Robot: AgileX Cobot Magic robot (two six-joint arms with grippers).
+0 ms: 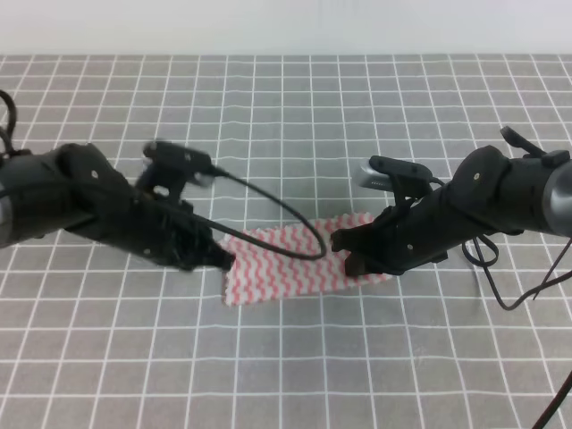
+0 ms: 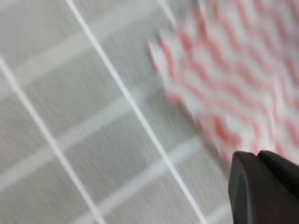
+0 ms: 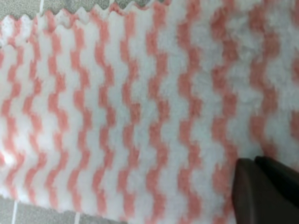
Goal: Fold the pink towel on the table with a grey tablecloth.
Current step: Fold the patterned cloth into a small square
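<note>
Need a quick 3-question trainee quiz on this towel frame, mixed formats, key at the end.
1. True or false: the pink towel lies spread on the grey tablecloth between the two arms.
2. Which side of the towel is the right hand at in the high view? A) left edge B) right edge C) far from the towel
3. Fill in: the towel's stripes are pink and ____.

Key: 1 true; 2 B; 3 white. Note: the left hand sits at the towel's left edge, but no view shows whether either hand is open or shut.
</note>
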